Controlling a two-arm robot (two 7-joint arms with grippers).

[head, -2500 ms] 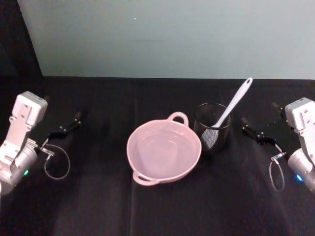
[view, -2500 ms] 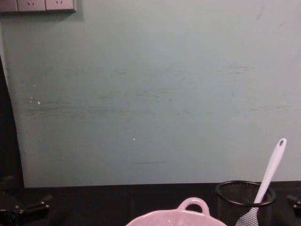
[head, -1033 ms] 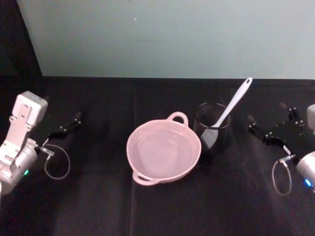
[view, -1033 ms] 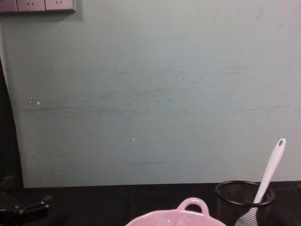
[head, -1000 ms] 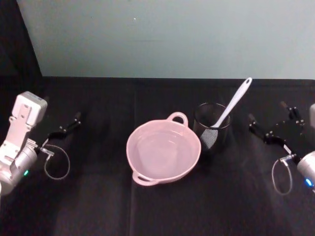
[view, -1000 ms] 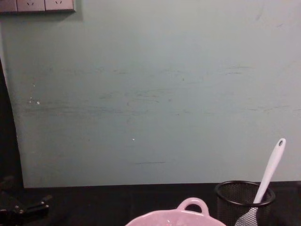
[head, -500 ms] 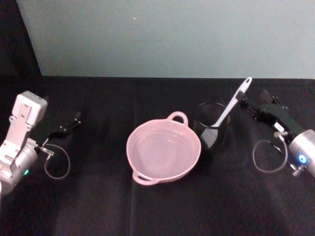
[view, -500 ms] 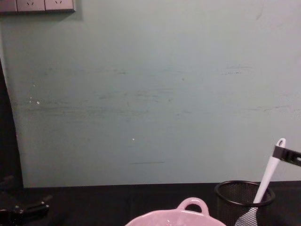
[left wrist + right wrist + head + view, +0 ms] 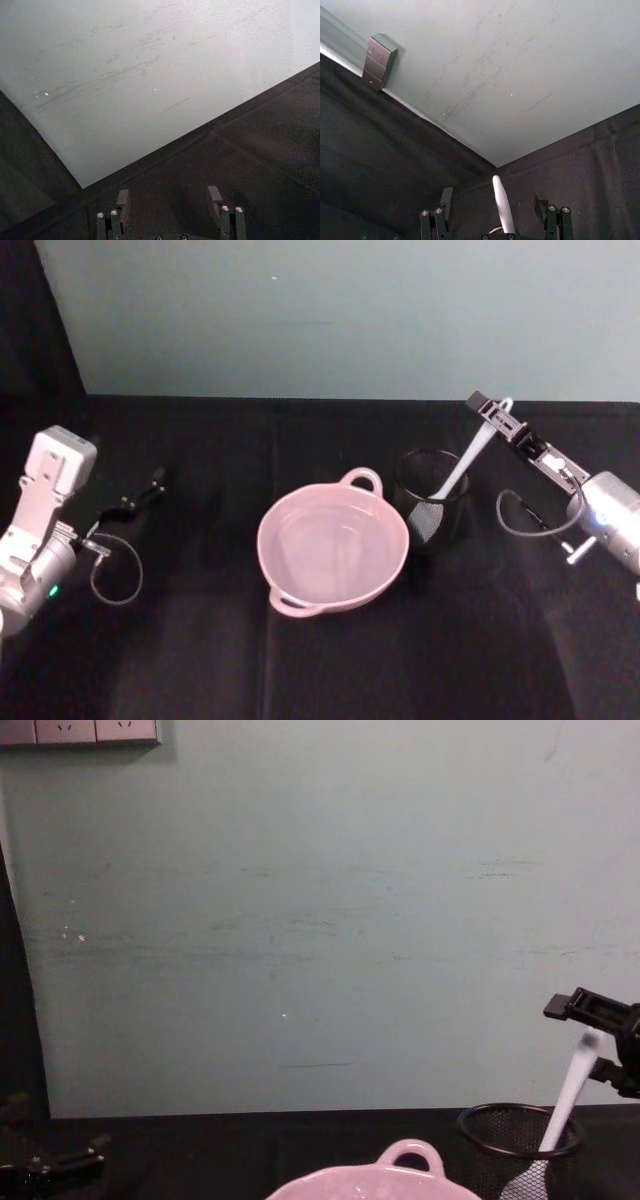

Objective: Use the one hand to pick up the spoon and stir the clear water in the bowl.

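Right wrist view: the right gripper (image 9: 492,199) has its two fingers (image 9: 446,197) set wide apart. The white handle of the spoon (image 9: 502,202) stands in the gap between them, nearer the middle than either finger. No contact between finger and handle can be made out.

Head view: the right gripper (image 9: 498,418) is raised at the right rear of the table (image 9: 330,670), level with the top end of the spoon (image 9: 470,458). Its silver wrist extends away towards the right edge.

Chest view: the right gripper (image 9: 598,1038) enters from the right edge. One finger is above the handle tip and the other is lower, with the spoon (image 9: 568,1105) rising between them.

Spoon position: it leans in the black mesh cup (image 9: 445,520), flat paddle end down inside and handle tilted up and to the right.

The cup stands just beside the right side of the pink bowl (image 9: 263,540). The bowl sits at the centre of the table, holds clear water, and has one loop handle towards the wall (image 9: 350,320).

The left gripper (image 9: 140,495) is parked low over the table at the far left, well apart from the bowl. In the left wrist view the left gripper (image 9: 168,200) has its fingers apart with nothing between them.
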